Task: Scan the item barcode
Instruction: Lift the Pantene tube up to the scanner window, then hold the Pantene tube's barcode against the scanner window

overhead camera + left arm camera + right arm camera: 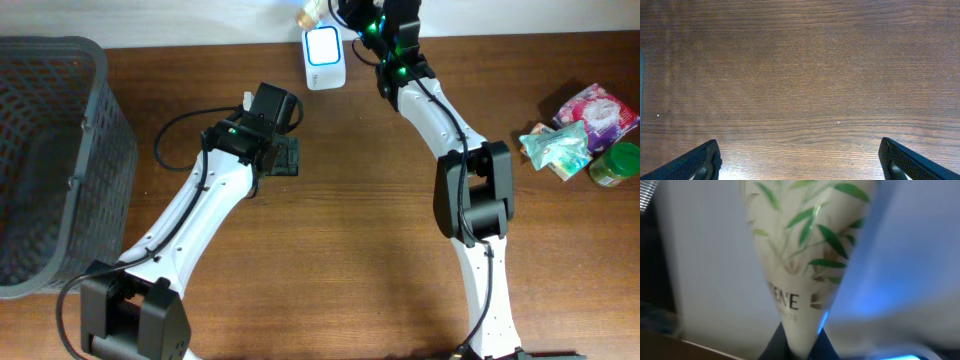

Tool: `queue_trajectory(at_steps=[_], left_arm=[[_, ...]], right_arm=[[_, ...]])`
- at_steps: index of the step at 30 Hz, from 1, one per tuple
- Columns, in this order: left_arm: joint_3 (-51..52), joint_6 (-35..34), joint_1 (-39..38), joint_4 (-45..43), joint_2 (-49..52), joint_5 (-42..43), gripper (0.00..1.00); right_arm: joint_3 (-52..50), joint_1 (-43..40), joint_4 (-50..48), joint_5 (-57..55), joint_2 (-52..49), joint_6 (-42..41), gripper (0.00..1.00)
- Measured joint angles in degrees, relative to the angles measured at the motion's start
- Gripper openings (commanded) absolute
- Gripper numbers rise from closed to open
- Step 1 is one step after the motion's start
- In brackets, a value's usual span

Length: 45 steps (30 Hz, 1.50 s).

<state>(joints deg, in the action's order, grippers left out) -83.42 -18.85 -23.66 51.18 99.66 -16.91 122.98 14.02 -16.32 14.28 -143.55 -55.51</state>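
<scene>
Arms dominate overhead: the right fingers (346, 11), at the worktop's (350, 250) far edge, clamp a tube (308, 14) just beside the white scanner (324, 48). The left fingers (283, 158) hang spread wide above bare wood. A basket (105, 140) stands left, packets (575, 125) lie right. Left wrist: two fingertips (700, 162) at the bottom corners, well apart, wood between. Right wrist: the leaf-printed tube, blurred, pinched at its lower end; the blue glow beside it is perhaps the scanner.

1 basket (108, 130), 1 scanner (324, 58), 1 tube (805, 255), 2 packets (598, 108), 1 jar (618, 162).
</scene>
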Motion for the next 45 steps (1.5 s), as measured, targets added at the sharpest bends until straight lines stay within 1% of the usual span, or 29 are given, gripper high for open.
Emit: queue_trajectory(at_steps=[1, 2, 5, 6, 9, 13, 16, 20, 21, 23, 27, 29, 34, 35, 36, 38, 40, 43, 45], left_arm=[[0.0, 0.0, 0.0, 0.0, 0.0, 0.0, 0.99], [0.0, 0.0, 0.0, -0.1, 0.0, 0.0, 0.99], [0.0, 0.0, 0.0, 0.0, 0.0, 0.0, 0.99], [0.0, 0.0, 0.0, 0.0, 0.0, 0.0, 0.99], [0.0, 0.0, 0.0, 0.0, 0.0, 0.0, 0.99], [0.0, 0.0, 0.0, 0.0, 0.0, 0.0, 0.99], [0.0, 0.0, 0.0, 0.0, 0.0, 0.0, 0.99], [0.0, 0.0, 0.0, 0.0, 0.0, 0.0, 0.99], [0.0, 0.0, 0.0, 0.0, 0.0, 0.0, 0.99], [0.0, 0.0, 0.0, 0.0, 0.0, 0.0, 0.99], [0.0, 0.0, 0.0, 0.0, 0.0, 0.0, 0.99], [0.0, 0.0, 0.0, 0.0, 0.0, 0.0, 0.99], [0.0, 0.0, 0.0, 0.0, 0.0, 0.0, 0.99], [0.0, 0.0, 0.0, 0.0, 0.0, 0.0, 0.99], [0.0, 0.0, 0.0, 0.0, 0.0, 0.0, 0.99], [0.0, 0.0, 0.0, 0.0, 0.0, 0.0, 0.99], [0.0, 0.0, 0.0, 0.0, 0.0, 0.0, 0.99], [0.0, 0.0, 0.0, 0.0, 0.0, 0.0, 0.99], [0.0, 0.0, 0.0, 0.0, 0.0, 0.0, 0.99]], right_arm=[[0.0, 0.1, 4.2, -0.3, -0.1, 0.1, 0.04], [0.0, 0.3, 6.1, -0.7, -0.9, 0.2, 0.04], [0.0, 0.8, 6.2, -0.7, -3.3, 0.2, 0.04], [0.0, 0.8, 5.2, -0.2, -3.8, 0.3, 0.04], [-0.2, 0.6, -5.5, 4.6, -4.2, 0.1, 0.04], [-0.2, -1.0, -9.6, 10.6, -4.2, -4.1, 0.04], [0.2, -6.1, -11.6, 18.5, -4.2, -6.9, 0.04], [0.2, -18.0, -11.5, 29.5, -4.2, -11.9, 0.04], [0.3, -19.8, -11.2, 30.9, -4.1, -12.3, 0.05], [0.3, -25.4, -9.2, 37.1, -4.0, -13.7, 0.09], [0.3, -28.6, -9.0, 43.3, -4.0, -14.5, 0.10], [0.3, -27.9, -9.0, 44.8, -3.8, -14.6, 0.04], [0.3, -23.3, -9.0, 47.4, -3.6, -15.2, 0.04], [0.3, -21.9, -9.0, 47.3, -3.6, -15.3, 0.04], [0.4, -18.4, -7.7, 45.8, -3.6, -15.1, 0.04], [0.7, -12.5, -1.3, 39.7, -3.2, -15.2, 0.04], [0.9, -6.1, 7.0, 29.6, -2.8, -15.1, 0.04], [0.8, 1.5, 9.8, 15.5, -2.8, -11.3, 0.08], [0.8, 4.2, 9.8, 7.5, -2.8, -5.2, 0.08]])
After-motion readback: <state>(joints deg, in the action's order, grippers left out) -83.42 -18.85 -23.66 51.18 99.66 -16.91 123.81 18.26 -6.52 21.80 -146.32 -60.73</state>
